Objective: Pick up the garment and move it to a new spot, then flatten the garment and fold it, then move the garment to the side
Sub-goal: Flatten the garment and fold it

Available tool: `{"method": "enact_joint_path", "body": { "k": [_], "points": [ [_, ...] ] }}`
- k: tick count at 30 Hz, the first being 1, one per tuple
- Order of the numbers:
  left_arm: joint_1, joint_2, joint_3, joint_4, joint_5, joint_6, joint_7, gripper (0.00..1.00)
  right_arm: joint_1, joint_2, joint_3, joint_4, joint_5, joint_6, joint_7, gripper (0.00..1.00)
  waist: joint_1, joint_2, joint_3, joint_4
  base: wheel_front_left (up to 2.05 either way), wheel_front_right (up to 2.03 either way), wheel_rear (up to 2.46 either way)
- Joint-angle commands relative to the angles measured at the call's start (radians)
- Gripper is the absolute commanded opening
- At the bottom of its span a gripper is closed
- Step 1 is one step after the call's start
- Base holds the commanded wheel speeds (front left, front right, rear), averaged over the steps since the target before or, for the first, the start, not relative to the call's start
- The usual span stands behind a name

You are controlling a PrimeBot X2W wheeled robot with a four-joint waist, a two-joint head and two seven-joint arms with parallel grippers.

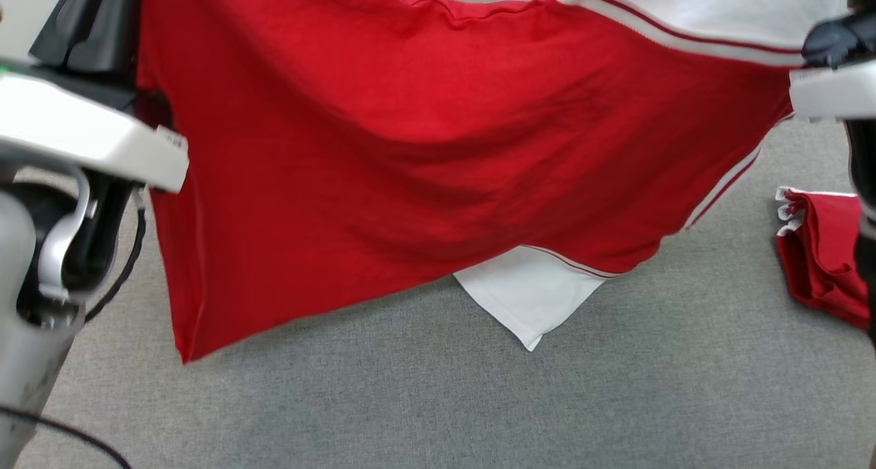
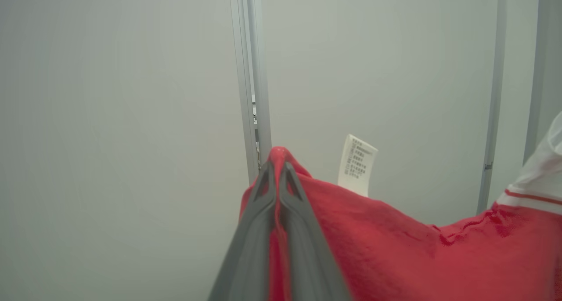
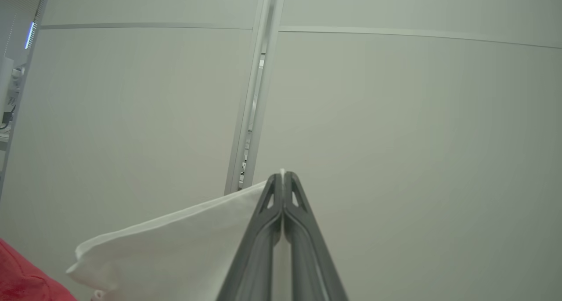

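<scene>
The red garment (image 1: 410, 133) hangs stretched wide above the grey surface (image 1: 438, 400). The left gripper (image 2: 276, 165) pinches its red corner tight, and the right gripper (image 3: 283, 175) pinches its white part. A small red bundle (image 1: 821, 257) lies on the grey surface's right side.

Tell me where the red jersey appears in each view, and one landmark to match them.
Head view: the garment hangs across the top and middle, over the grey surface.
Left wrist view: lower right, red corner pinched in the left gripper.
Right wrist view: lower left, white part clamped in the right gripper.
Shared landmark: that white part, at the head view's upper right.
</scene>
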Motion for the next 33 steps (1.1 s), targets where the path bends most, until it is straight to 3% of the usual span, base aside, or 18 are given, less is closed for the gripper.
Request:
{"method": "enact_joint_path", "body": {
  "k": [1,8,14,21,28,33],
  "points": [
    [-0.051,-0.014,-0.012,0.034,-0.012,-0.021,0.015,0.00,-0.052,-0.018,0.018,0.047,0.024,0.000,0.014,0.00,0.0000,-0.0001,0.020,0.002,0.00,0.00,0.00],
    [-0.295,-0.082,-0.058,0.286,-0.031,-0.116,0.069,0.00,-0.335,-0.051,0.107,0.310,0.102,0.000,-0.011,0.00,0.0000,-0.0001,0.104,0.008,0.00,0.00,0.00],
    [-0.568,-0.178,-0.056,0.625,-0.019,-0.185,0.002,0.00,-0.654,-0.049,0.192,0.587,0.156,0.000,-0.110,0.00,0.0000,-0.0001,0.196,0.023,0.00,0.00,0.00],
    [-0.806,-0.247,-0.056,0.926,-0.004,-0.240,-0.073,0.00,-0.907,0.010,0.186,0.843,0.201,0.000,-0.214,0.00,0.0000,-0.0001,0.257,0.026,0.00,0.00,0.00],
    [-0.936,-0.272,-0.062,1.093,0.015,-0.292,-0.162,0.00,-1.018,0.061,0.217,0.908,0.210,0.000,-0.240,0.00,0.0000,-0.0001,0.315,0.017,0.00,0.00,0.00],
    [-0.913,-0.296,-0.063,1.200,-0.007,-0.342,-0.212,0.00,-0.963,0.079,0.291,0.885,0.260,0.000,-0.241,0.00,0.0000,-0.0001,0.366,0.014,0.00,0.00,0.00]
  ]
}}
